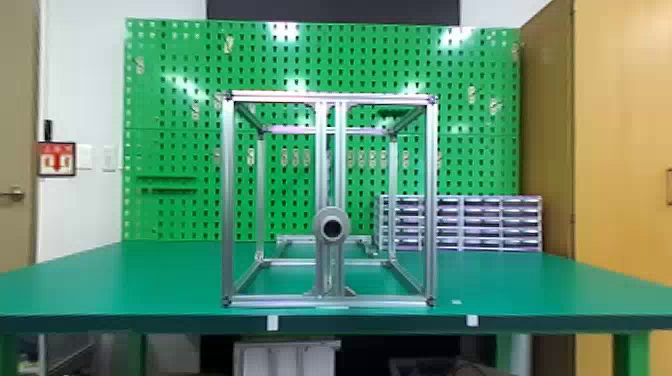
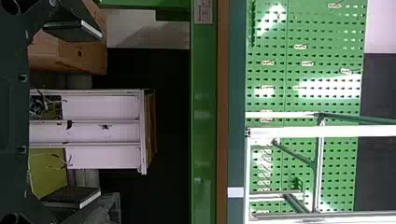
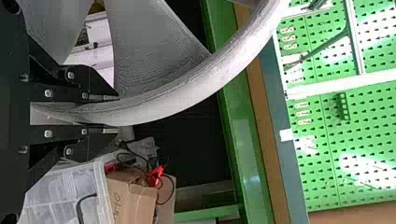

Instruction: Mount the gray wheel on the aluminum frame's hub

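The aluminum frame (image 1: 228,200) stands upright on the green table, with the round hub (image 1: 320,226) at the front of its paired middle posts. In the right wrist view, my right gripper (image 3: 117,114) is shut on the rim of the gray wheel (image 3: 187,95), one finger on each side of it. The wheel's broad spokes rise toward that picture's upper edge, and part of the wheel is cut off. Its rim overlaps the table edge from this angle. My left gripper (image 2: 99,113) has its two fingers wide apart, with nothing between them; the frame (image 2: 350,131) lies beyond.
The table (image 1: 150,280) has its front edge just before the frame. Behind stand a green pegboard (image 1: 170,150) and a drawer organizer (image 1: 480,225). Below table height are a white shelf unit (image 2: 102,107), a cardboard box (image 3: 130,196) with cables, and a clear bin (image 3: 60,196).
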Controlling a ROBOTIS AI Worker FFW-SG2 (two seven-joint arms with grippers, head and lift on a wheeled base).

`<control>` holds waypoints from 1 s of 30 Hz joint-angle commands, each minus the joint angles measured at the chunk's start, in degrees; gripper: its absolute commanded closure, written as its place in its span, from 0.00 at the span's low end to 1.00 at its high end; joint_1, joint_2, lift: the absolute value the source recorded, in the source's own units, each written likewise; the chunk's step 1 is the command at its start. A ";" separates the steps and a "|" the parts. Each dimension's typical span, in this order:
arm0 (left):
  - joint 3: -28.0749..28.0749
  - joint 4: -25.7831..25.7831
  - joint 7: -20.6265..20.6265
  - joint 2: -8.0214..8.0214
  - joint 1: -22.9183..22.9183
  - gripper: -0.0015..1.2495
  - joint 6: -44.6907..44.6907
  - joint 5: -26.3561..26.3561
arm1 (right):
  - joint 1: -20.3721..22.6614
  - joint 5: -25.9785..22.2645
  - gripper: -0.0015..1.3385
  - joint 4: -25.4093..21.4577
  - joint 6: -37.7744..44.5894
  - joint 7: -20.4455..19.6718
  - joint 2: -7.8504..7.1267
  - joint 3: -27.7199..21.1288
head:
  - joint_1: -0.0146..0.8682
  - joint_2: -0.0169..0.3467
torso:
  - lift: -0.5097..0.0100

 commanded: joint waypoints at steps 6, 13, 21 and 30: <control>-0.01 -0.01 0.00 0.03 0.09 0.10 -0.01 0.00 | -0.03 0.00 0.86 0.00 0.00 0.00 0.01 -0.02 | 0.01 0.06 | 0.02; -0.01 -0.01 0.00 0.03 0.00 0.10 0.07 0.09 | -0.03 -0.09 0.86 0.00 0.00 0.00 0.01 -0.11 | 0.01 0.06 | 0.02; -0.10 -0.01 0.00 0.03 0.00 0.10 0.07 0.09 | -0.03 -0.09 0.86 0.00 0.00 0.00 0.19 -0.29 | 0.01 0.06 | 0.02; -0.10 -0.09 0.00 0.03 0.00 0.10 0.07 0.18 | -0.03 -0.18 0.86 0.00 0.35 0.00 0.27 -0.37 | 0.01 0.06 | 0.02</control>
